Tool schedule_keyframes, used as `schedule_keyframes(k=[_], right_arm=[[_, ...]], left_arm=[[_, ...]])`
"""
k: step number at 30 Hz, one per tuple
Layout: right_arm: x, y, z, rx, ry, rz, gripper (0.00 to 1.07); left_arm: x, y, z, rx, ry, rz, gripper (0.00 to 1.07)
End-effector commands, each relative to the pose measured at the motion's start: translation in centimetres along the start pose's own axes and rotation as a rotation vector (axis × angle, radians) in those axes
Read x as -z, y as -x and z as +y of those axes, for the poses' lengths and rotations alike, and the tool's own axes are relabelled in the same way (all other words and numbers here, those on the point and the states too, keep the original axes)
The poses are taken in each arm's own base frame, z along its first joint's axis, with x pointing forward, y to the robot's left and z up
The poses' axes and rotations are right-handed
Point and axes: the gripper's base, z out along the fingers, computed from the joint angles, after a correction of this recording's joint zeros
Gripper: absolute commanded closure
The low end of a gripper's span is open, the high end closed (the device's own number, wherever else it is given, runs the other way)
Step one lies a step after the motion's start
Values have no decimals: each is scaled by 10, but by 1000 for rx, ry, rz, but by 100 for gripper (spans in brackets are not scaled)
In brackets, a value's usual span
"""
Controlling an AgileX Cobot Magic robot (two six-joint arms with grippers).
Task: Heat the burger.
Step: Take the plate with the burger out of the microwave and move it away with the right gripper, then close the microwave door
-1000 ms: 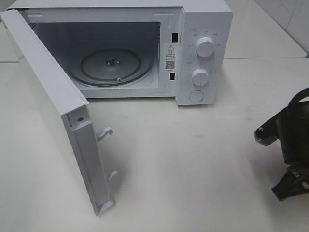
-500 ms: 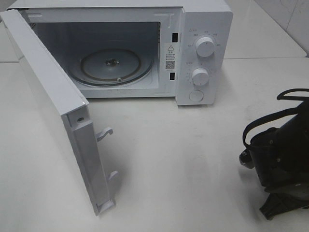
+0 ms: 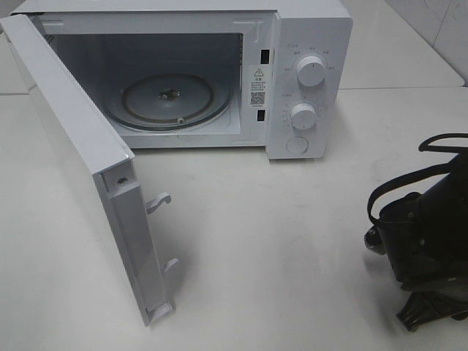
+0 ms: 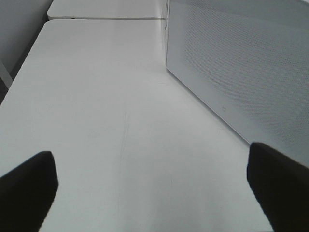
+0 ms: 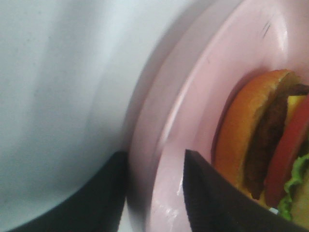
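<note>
Motion shows only at the right gripper (image 5: 154, 193): its black arm has dropped lower, and its jaws now straddle the round pink plate's (image 5: 169, 130) rim, apart, not yet clamped. The glossy-bunned burger (image 5: 270, 145) sits on that plate, so a grip looks imminent; the white microwave (image 3: 307, 44) stands open, and the left gripper (image 4: 152, 188) hangs wide apart, empty.

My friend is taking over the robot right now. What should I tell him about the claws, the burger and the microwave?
Left claw: wide open, empty, beside the open microwave door.
Right claw: fingers straddle the rim of the pink plate; grip unclear.
Burger: on that plate, on the table at the right, not visible from the high camera.
Done: microwave open, turntable bare.
Left: put plate and burger inside, shut door, start heating.
</note>
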Motion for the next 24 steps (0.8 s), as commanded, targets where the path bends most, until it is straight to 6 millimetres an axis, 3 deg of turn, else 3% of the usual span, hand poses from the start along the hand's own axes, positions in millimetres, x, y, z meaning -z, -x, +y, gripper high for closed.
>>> schedule_keyframes(k=[1,13,24], right_arm=[[8,-1,-6,-15,32,-11,54],[41,-10,-32,-80,168,-89,53],[82,-38,-58,-41,454,-207,53]], left_arm=[[2,-2,0,5,0,-14,7],[2,-2,0,5,0,-14,7],[2,-2,0,5,0,-14,7]])
